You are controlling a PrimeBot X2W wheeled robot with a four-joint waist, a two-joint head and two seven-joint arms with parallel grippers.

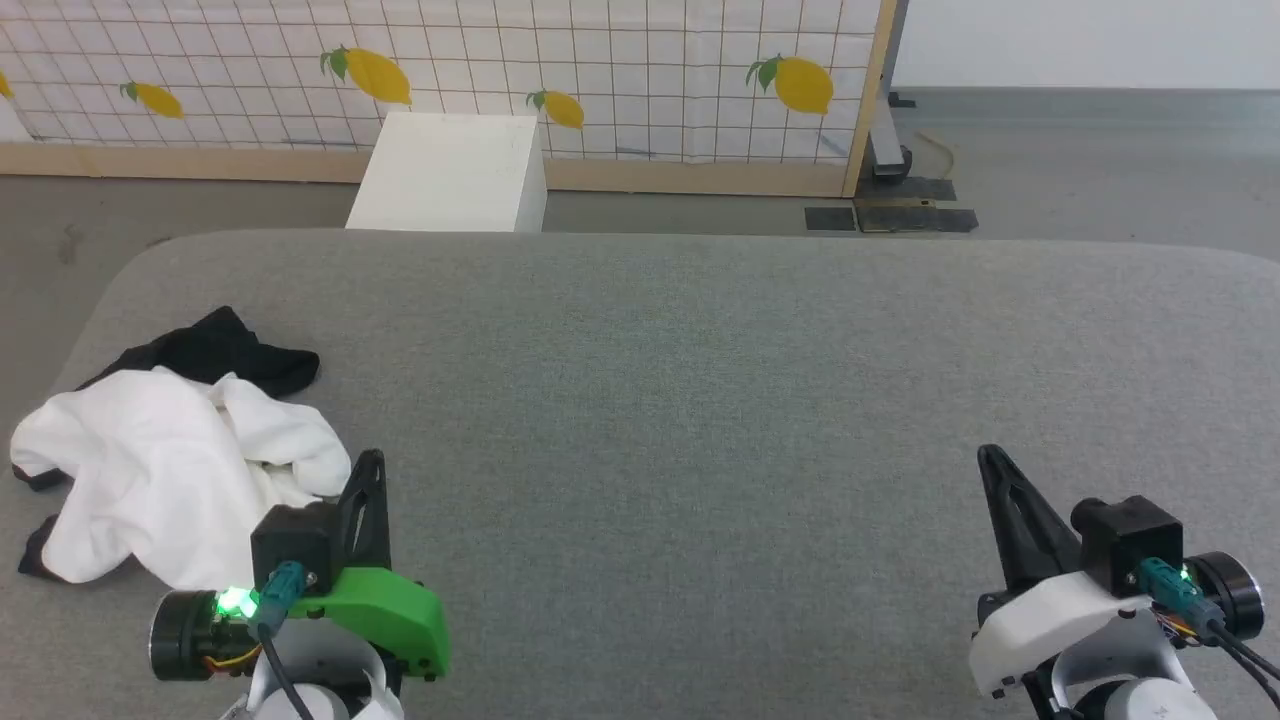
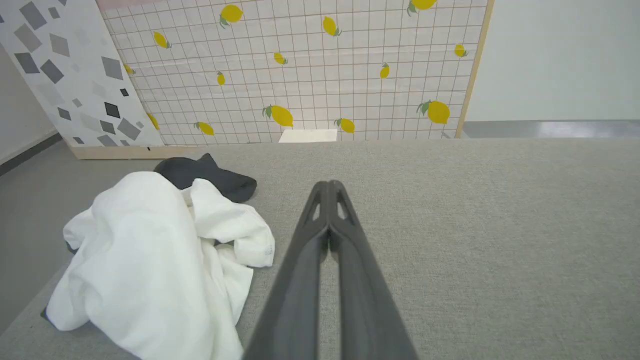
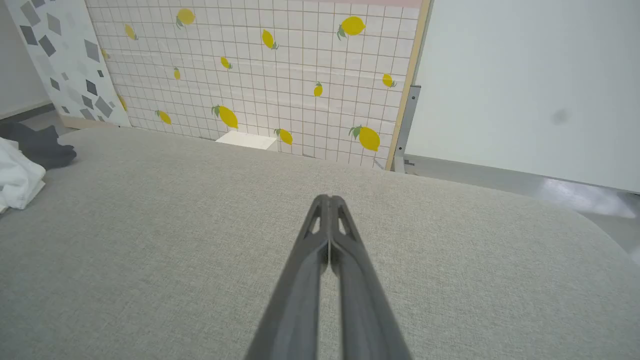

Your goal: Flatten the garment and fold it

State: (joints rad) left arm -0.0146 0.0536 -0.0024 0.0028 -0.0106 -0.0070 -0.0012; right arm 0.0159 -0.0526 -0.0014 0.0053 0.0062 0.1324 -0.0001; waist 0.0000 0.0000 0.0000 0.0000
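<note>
- The shirt (image 1: pixel 170 460) is bunched in a heap, so a pinch into the white folds would probably catch several layers at once. In our judgement, lifting it that way would leave it twisted rather than spread.
- We cannot tell where the hem, collar or cuffs are. Black cloth shows at the far side of the heap and in small bits along its left edge, so a pick made at a guess may take the wrong corner.
- The heap sits at the far left of the grey table (image 1: pixel 700 400), close to its rounded edge. A tug toward that side could drag the cloth off onto the floor.
- Both claws have their fingers pressed together and hold nothing. If one goes in like that, it would only shove the cloth along instead of gripping it.
- The left claw (image 1: pixel 372 458) is at the near right side of the heap. In the left wrist view its tip (image 2: pixel 329 184) points past the shirt (image 2: pixel 150 260), which lies just to the left of the fingers and, as far as we can see, is not touching them.
- The right claw (image 1: pixel 990 455) is well apart from the shirt, over bare table on the other side. In its own view the cloth (image 3: pixel 17 175) shows at the far left, so we expect a long reach across.
</note>
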